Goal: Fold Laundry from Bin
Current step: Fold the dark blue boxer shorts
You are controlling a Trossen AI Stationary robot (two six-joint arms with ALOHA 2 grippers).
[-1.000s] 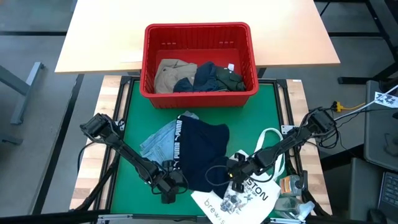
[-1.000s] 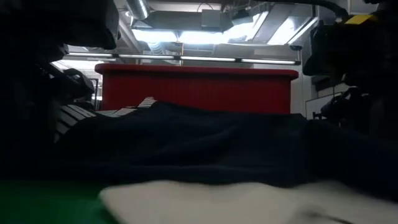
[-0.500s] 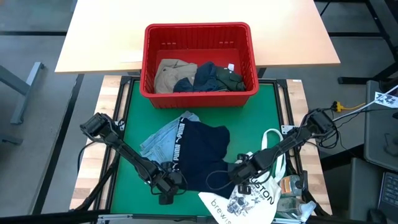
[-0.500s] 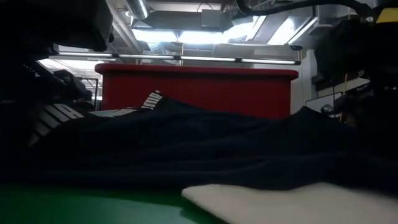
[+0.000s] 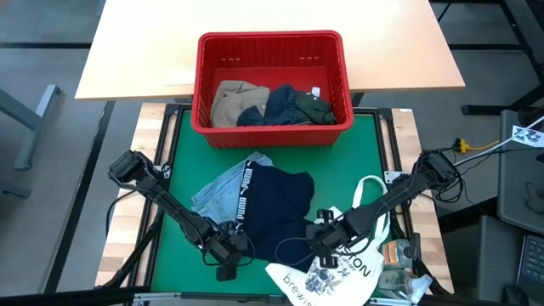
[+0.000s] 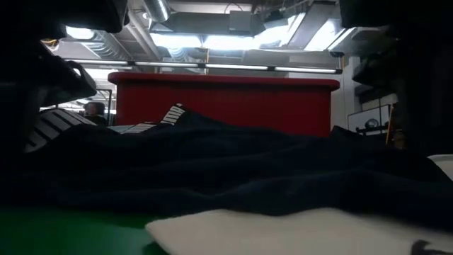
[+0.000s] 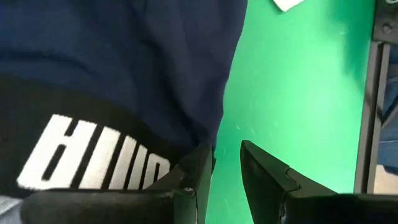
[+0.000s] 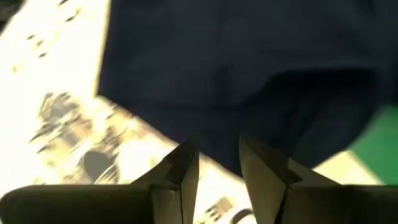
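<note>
A: Green worktop, red bin at its far edge, holding a khaki garment, a dark green one and some navy cloth between them.

B: And out of the bin?

A: Navy garment on the mat, near side of the bin, lying over the light blue denim. White lettering runs down its waistband. White tote bag touches its near right corner.

B: Left end effector?

A: At the navy garment's near left corner. Its fingers stand slightly apart at the hem; I cannot tell if cloth is pinched.

B: Right end effector?

A: At the near right edge, where navy meets tote. Fingers a little apart over the dark cloth; grip unclear as well.

B: Change from a second ago?

A: Small. The left one has risen a little. The tote slid away and back. Bin contents unchanged.
</note>
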